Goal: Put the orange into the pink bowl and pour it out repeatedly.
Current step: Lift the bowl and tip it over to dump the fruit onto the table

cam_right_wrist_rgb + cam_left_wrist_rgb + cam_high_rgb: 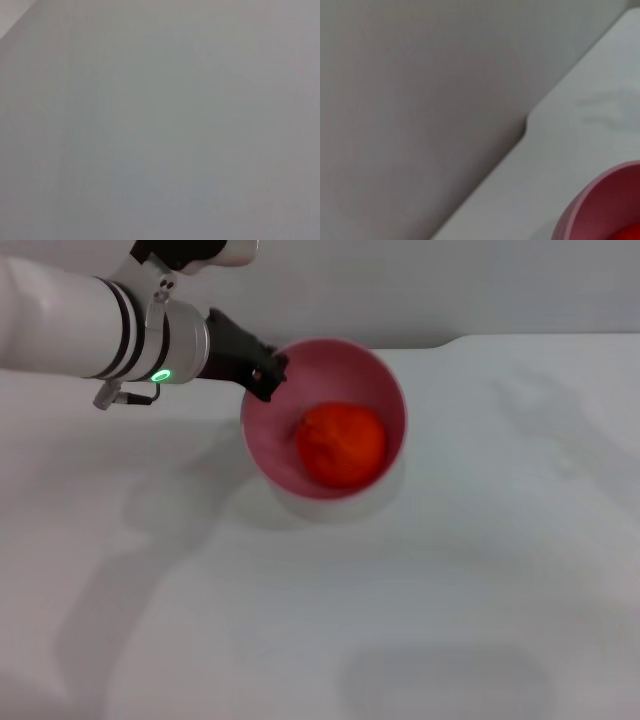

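the left gripper [268, 373] was clamped narrowly on the rim of the pink bowl [385, 390], which hung a little above the white table [480, 570]. the orange [341, 444] sat inside the bowl, just beyond the fingertips. the bowl looked light, stiff and glossy, so probably slippery; the rim was the sensible place to hold. the orange would roll easily. the right gripper was not visible.
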You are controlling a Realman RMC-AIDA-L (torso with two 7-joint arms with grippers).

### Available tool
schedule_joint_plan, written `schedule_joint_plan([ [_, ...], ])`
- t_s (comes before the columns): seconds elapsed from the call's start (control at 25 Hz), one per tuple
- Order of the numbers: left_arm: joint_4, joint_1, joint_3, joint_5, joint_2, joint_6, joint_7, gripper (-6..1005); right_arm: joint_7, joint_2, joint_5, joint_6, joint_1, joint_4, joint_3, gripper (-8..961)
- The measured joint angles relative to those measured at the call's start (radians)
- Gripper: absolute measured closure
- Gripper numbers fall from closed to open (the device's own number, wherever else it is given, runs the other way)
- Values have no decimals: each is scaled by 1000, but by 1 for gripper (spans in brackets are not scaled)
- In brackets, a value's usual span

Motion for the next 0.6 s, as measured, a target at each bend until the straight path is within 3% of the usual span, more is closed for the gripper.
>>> schedule_joint_plan([
  [0.4, 22, 115, 65, 20, 0, -246, 59, 957, -106, -2, 246, -362, -3, 304, 160, 541],
  [0.6, 35, 185, 179, 73, -2, -465, 87, 958, -103, 0, 253, -453, -2, 362, 215, 541],
])
